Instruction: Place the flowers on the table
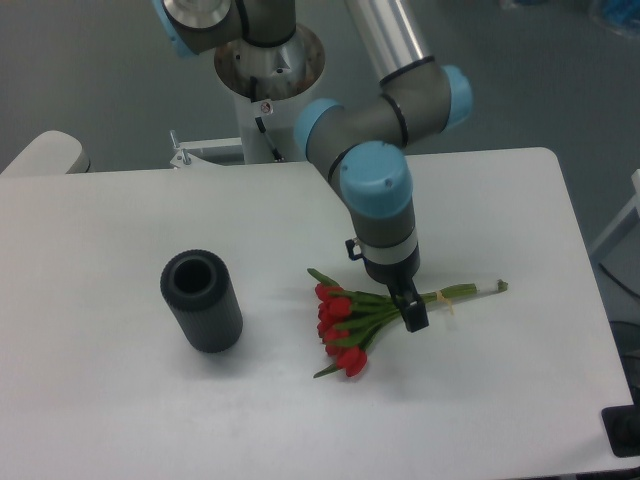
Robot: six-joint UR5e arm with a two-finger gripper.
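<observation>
One bunch of flowers (345, 325) lies flat on the tabletop (120, 400), right of one dark ribbed vase (202, 300). Its red heads point lower left, and its stems run right toward the pale band. My tool (413, 312) sits over the stems, hiding the fingers, so I cannot tell its opening.

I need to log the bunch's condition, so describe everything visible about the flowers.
The flowers are a small bunch of red tulips with green leaves and long green stems, bound by a pale band near the stem end. They lie flat on the white table, heads toward the front left, stems running back right to their tips. The tool is over the stems; whether it grips them cannot be told. The dark ribbed vase stands apart to the left, not touching them.
</observation>
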